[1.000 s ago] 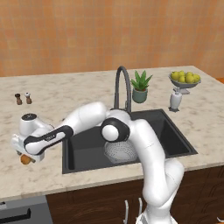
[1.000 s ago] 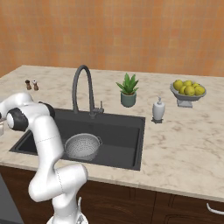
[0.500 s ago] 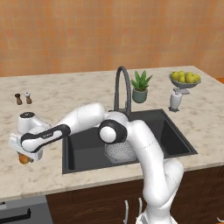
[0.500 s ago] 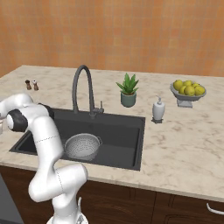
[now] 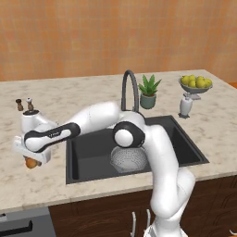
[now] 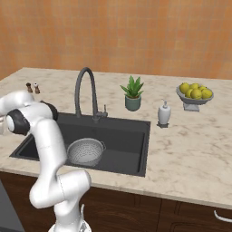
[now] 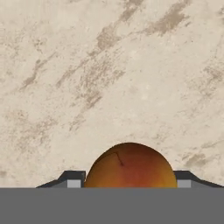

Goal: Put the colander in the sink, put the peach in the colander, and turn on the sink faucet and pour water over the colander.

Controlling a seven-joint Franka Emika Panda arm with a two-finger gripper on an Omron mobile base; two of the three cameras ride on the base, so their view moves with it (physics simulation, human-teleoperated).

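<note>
Just above the counter (image 5: 55, 185) at the far left, the gripper (image 5: 30, 161) is clenched on the peach (image 5: 31, 163), one finger (image 7: 72, 178) on each side. To the right, the colander (image 5: 129, 158) sits in the sink (image 5: 90, 155).

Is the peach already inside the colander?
No. The peach is held just above the marble counter between the gripper fingertips, while the colander lies empty in the sink.
</note>
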